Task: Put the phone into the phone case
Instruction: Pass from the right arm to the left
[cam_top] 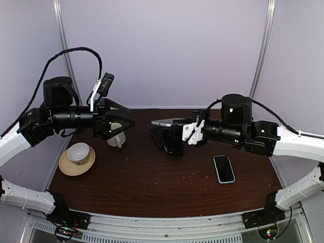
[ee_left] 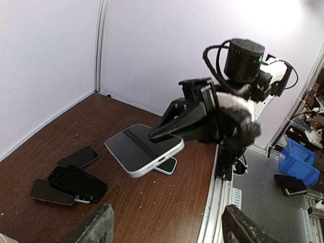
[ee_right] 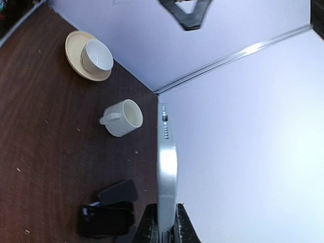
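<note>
Two grippers face each other across the brown table point(cam_top: 152, 187), and the line between them is what the next move turns on. On one side the right gripper point(cam_top: 174, 133) is clamped on a long side of the silver phone point(cam_top: 163, 122), holding it clear of the table, broad face up and roughly level. The phone's long axis runs across the line between the grippers, free long side toward the left gripper point(cam_top: 126, 124) and the end with the port toward the front. Opposite, the left gripper's fingers point(ee_left: 96, 228) stand wide apart with nothing between them, well apart from the phone. By position, the left arm looks best placed to meet that free side. Dark handsets or cases point(ee_left: 71, 182) lie piled on the table below; which is the phone case I cannot tell
</note>
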Robot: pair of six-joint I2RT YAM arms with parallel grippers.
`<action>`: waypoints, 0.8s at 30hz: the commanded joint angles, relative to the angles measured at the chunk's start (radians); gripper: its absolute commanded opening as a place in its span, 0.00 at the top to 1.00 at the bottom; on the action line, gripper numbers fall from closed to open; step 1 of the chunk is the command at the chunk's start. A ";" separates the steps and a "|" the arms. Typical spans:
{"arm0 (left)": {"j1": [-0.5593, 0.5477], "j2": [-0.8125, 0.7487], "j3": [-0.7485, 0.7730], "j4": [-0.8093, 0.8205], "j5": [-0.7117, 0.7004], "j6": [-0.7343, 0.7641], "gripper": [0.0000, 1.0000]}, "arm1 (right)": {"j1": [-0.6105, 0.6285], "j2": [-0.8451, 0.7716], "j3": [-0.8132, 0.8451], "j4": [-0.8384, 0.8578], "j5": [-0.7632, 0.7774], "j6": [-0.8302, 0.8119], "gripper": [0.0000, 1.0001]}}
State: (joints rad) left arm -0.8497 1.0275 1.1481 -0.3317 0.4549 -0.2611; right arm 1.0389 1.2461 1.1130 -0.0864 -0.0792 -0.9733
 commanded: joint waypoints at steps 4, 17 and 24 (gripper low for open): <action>0.006 0.064 0.125 -0.038 -0.048 -0.212 0.14 | 0.043 -0.015 -0.028 0.297 0.159 -0.676 1.00; 0.055 0.258 0.120 0.254 0.148 -0.579 0.25 | 0.101 -0.003 0.057 0.169 0.159 -0.847 1.00; 0.054 0.246 0.039 0.453 0.268 -0.729 0.39 | 0.104 0.006 0.059 0.221 0.153 -0.823 1.00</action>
State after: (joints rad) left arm -0.7948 1.2995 1.2430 -0.0849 0.6189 -0.8619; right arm 1.1378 1.2499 1.1290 0.0490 0.0605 -1.7973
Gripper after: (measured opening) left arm 0.615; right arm 0.061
